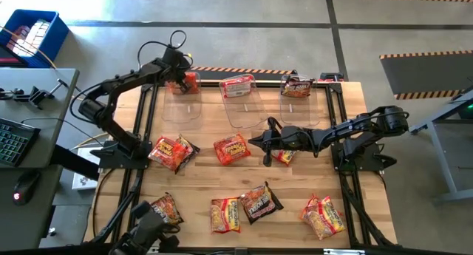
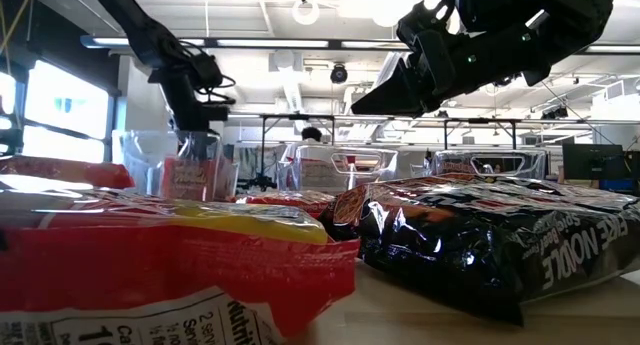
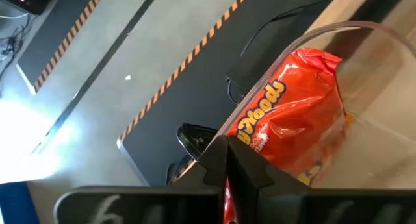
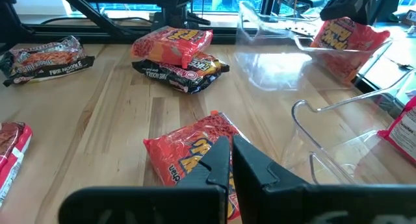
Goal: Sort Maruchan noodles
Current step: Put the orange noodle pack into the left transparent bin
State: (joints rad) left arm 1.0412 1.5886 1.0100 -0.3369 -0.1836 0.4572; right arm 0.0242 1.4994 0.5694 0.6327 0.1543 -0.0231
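Bins [image 1: 242, 111] each hold one packet [image 1: 238, 86]; left claw [image 1: 177, 80] and right claw [image 1: 255, 143] are closed, empty.

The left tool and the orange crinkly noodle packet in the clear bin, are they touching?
Cannot tell. In the left wrist view the shut left tool overlaps the orange crinkly noodle packet inside the clear plastic bin, but no contact or gap shows plainly.
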